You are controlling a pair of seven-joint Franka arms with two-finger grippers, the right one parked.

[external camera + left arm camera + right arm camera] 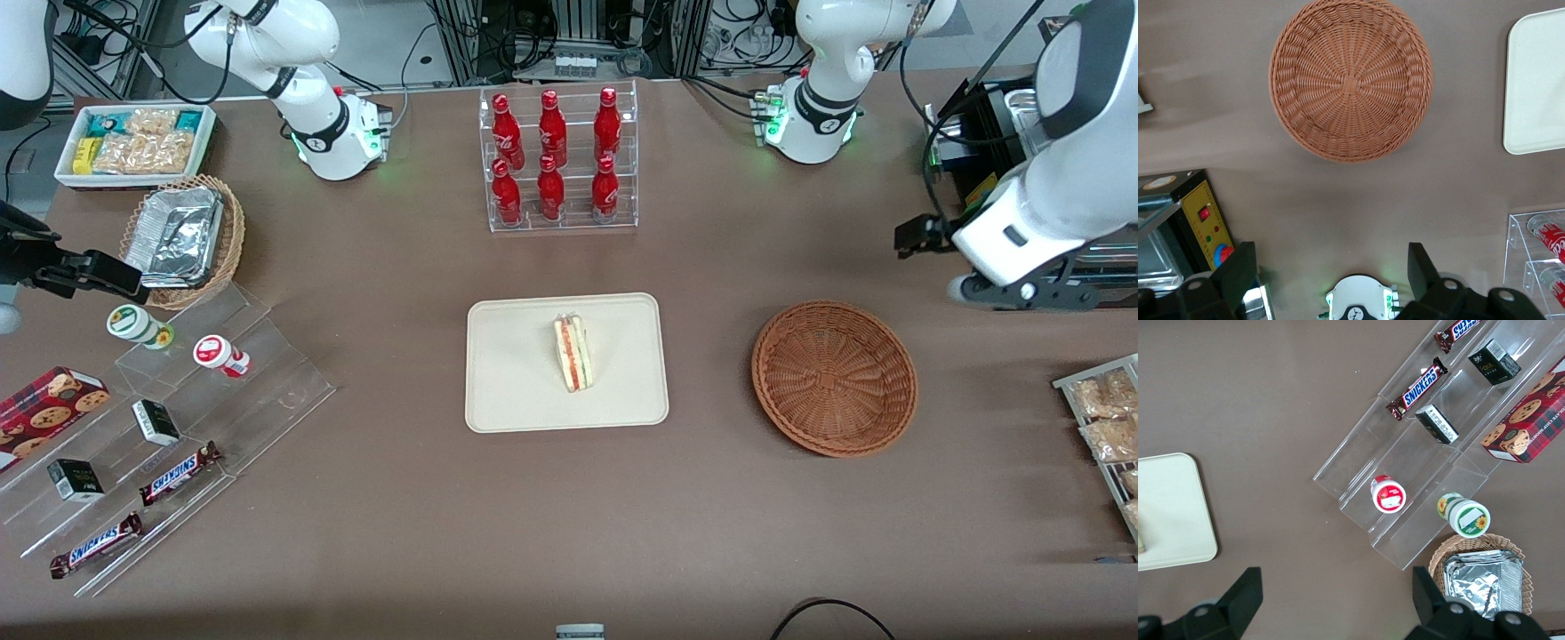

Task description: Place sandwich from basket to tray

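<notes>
The sandwich (573, 353) lies on its side in the middle of the cream tray (507, 373), filling stripe facing up. The reddish-brown wicker basket (834, 378) stands beside the tray, toward the working arm's end, with nothing in it. My left arm's gripper (923, 235) hangs high above the table, farther from the front camera than the basket. In the left wrist view the gripper (1331, 270) is open and holds nothing, with the empty basket (1350, 80) and a corner of the tray (1538, 87) below it.
A clear rack of red bottles (556, 160) stands farther back than the tray. Toward the parked arm's end are a tan basket with foil containers (182, 240), a white snack box (133, 142) and acrylic steps with snacks (178, 418). A wire rack of packets (1107, 427) sits at the working arm's end.
</notes>
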